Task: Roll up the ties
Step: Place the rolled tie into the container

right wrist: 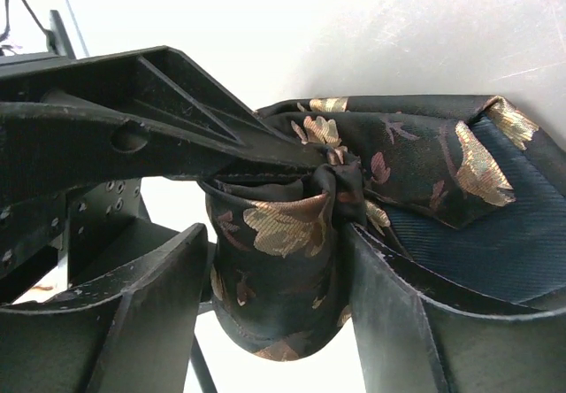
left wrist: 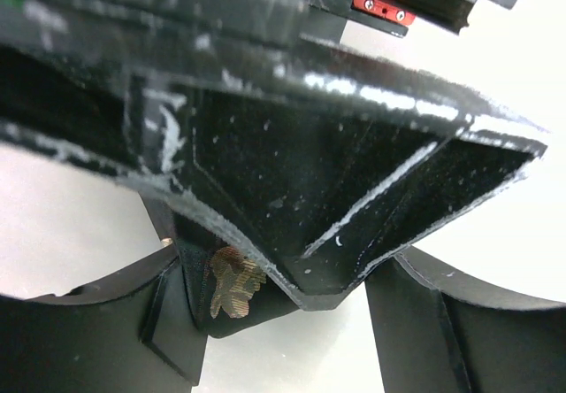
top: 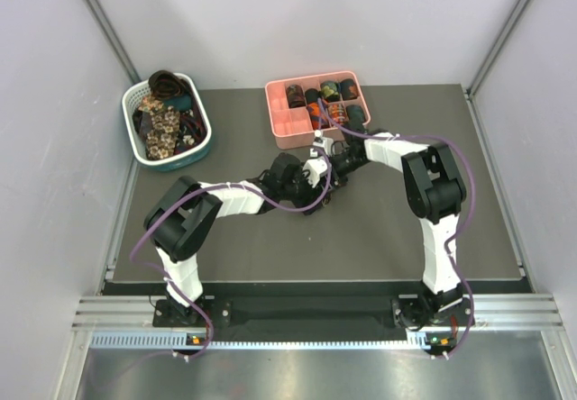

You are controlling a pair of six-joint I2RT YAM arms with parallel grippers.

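Dark table [top: 361, 238] carries a slotted basket [top: 176, 161] and pink tray [top: 290, 128]

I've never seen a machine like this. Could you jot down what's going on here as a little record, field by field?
Activity: rolling neckties
Tie in work: dark tie, beige floral print, bunched into a wad
Right hand: closing around the dark tie
Left hand: right up against the same tie; grip unclear
Pink tray: holds rolled ties, some compartments bare
Basket: holds loose ties
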